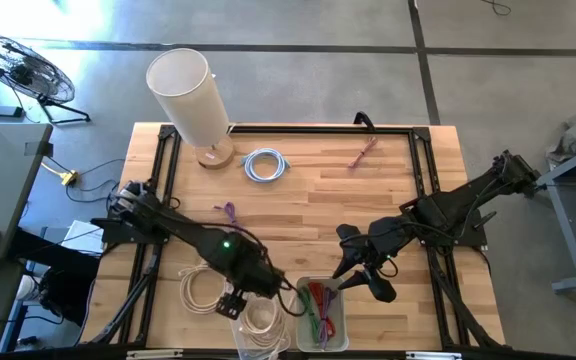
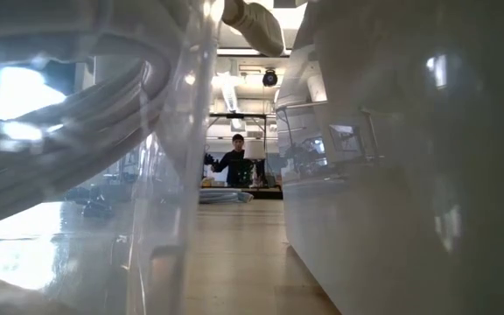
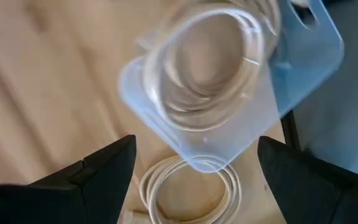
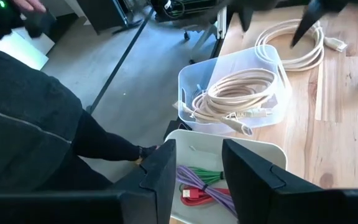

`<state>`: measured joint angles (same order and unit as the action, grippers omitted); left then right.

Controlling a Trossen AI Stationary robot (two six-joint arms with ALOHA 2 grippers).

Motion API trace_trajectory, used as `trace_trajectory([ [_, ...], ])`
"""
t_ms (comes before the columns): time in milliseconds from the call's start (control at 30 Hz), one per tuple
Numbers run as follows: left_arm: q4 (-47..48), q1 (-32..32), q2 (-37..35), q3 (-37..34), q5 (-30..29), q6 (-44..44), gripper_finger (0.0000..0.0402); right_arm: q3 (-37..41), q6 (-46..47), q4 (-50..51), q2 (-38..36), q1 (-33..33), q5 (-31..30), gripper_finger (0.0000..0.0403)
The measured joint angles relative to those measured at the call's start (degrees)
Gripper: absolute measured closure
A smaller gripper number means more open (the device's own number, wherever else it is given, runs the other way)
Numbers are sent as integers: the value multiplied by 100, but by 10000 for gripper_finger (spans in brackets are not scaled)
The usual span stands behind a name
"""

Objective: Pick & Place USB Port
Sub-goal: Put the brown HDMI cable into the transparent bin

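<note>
One cream coiled cable (image 4: pixel 236 94) lies inside the clear bin (image 4: pixel 191 78).

Both arms (image 1: pixel 183 235) were black, jointed, w/ tubular links and blocky housings. Left arm showed a small green light (image 1: pixel 225 243) near the wrist. Left fingers (image 3: pixel 98 177) were matte black, wedge-shaped, tapering to blunt tips. Right fingers (image 4: pixel 160 171) were black, flat-faced, w/ squared edges.

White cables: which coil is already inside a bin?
The cream coil in the left clear bin; the other white coil lies on bare table.
</note>
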<state>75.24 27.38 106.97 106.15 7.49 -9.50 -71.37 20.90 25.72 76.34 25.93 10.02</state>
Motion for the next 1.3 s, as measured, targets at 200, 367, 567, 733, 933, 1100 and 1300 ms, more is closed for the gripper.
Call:
trace_trajectory([
  [200, 735, -6, -464, 2, -737, -2072, 71, -1, -48, 38, 0, 0, 22, 281],
  [367, 1529, 165, -707, 2, -723, -3158, 71, -1, -183, 38, 0, -1, -54, 281],
  [567, 1496, 564, -793, 0, -665, -2170, 71, 0, -292, 33, 0, -2, -61, 281],
  [733, 1441, 950, -778, -1, -894, -1217, 71, 0, -301, 17, 0, -95, -61, 281],
  [933, 905, 1139, -778, -2, -1295, -1320, 71, 0, -292, 14, 0, -247, -66, 281],
  [1100, 295, 1124, -778, -4, -1350, -1323, 71, -1, -175, -5, 0, -348, -63, 281],
  [1300, -348, 1126, -727, -8, -2356, -1312, 71, 0, -38, -97, 0, -460, -66, 281],
])
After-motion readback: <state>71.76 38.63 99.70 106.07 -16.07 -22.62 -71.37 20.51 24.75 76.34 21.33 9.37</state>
